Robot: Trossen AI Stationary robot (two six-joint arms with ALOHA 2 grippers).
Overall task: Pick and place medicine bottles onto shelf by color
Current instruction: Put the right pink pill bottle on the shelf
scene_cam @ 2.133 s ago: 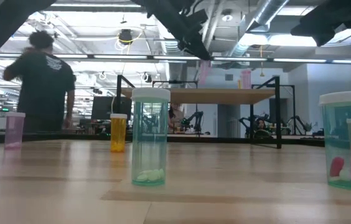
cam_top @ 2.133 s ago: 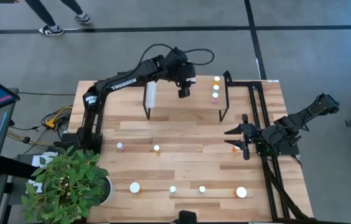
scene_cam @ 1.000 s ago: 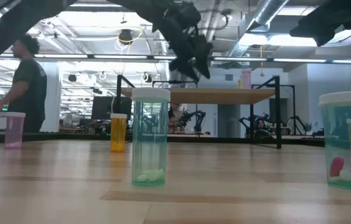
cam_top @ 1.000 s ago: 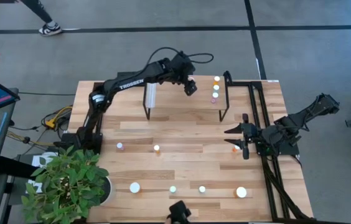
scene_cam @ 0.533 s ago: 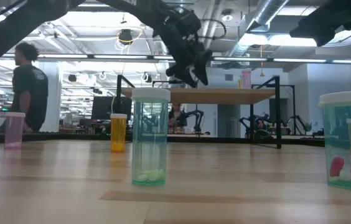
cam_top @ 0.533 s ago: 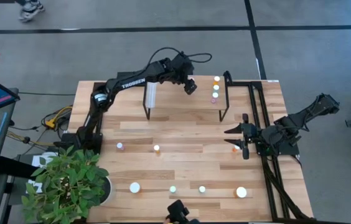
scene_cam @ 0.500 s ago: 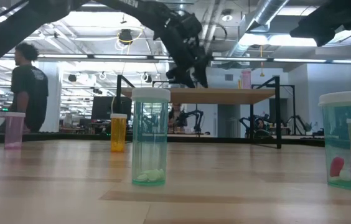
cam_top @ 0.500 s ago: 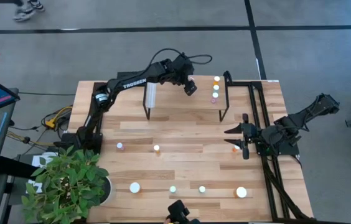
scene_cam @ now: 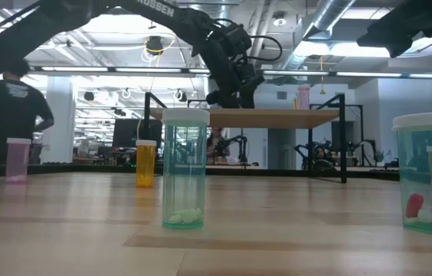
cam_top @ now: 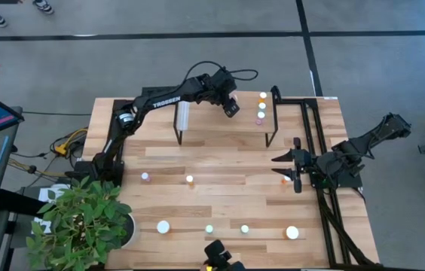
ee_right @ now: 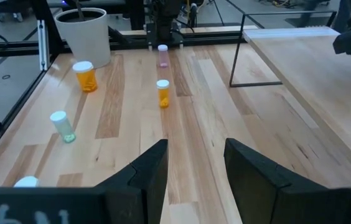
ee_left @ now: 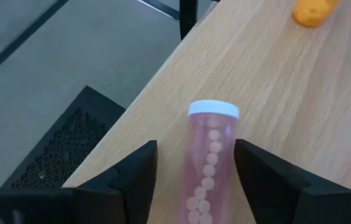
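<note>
Fingers (ee_left: 132, 180) of the left gripper (ee_left: 194, 180) flank a pink bottle (ee_left: 210, 158), gaps showing, near the shelf (ee_left: 275, 81) edge.

L gripper (ee_left: 194, 171) fingers apart; R gripper (ee_right: 195, 165) parted, idle.

Pink medicine bottle (ee_left: 211, 163) on shelf (ee_left: 300, 93)
White-capped, pill-filled, lying on its side between the left gripper (ee_left: 194, 171) fingers; more bottles sitting beyond it.
</note>
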